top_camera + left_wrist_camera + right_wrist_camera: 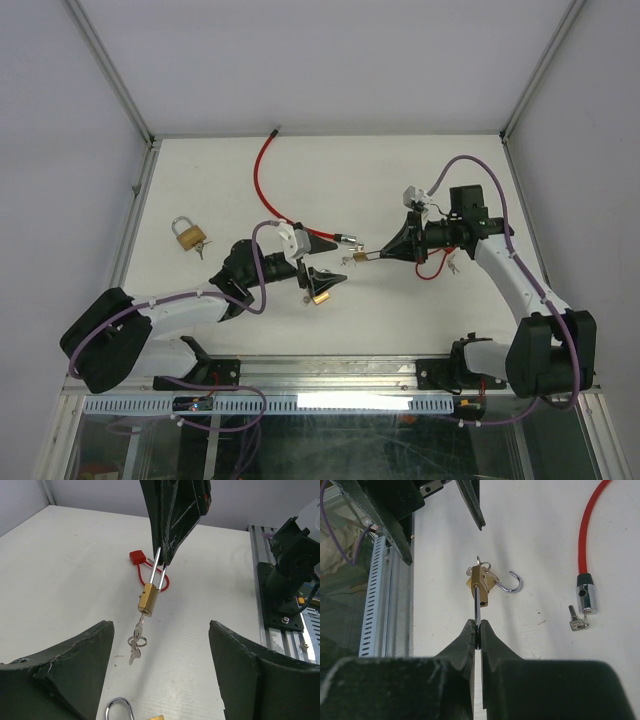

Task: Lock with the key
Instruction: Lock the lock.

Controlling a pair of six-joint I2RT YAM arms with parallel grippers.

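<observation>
We see the right gripper (477,628) clenched on the shackle of a small brass padlock (148,600). It holds the lock off the table (400,180) near the middle, with the body pointing left toward the other arm. We read that grip as deliberate, since pinching the thin shackle leaves the body and its keyhole end free. That end faces the left gripper (160,680), whose jaws stand wide apart and grasp nothing, one on either side of the lock's line. A key (141,622) sits in the keyhole end with a ring of spare keys (136,642) dangling below it. In our judgement the left gripper is lined up to take the key and turn it while the right steadies the body. We cannot tell whether the shackle is pressed fully home. A second padlock (320,297), its shackle swung open, lies on the table just beneath the left gripper. A third padlock (187,233) rests well apart to the far left. A red cable lock (263,175) trails toward the far edge, its metal head near the held lock, and we judge none of these to be in the way.
</observation>
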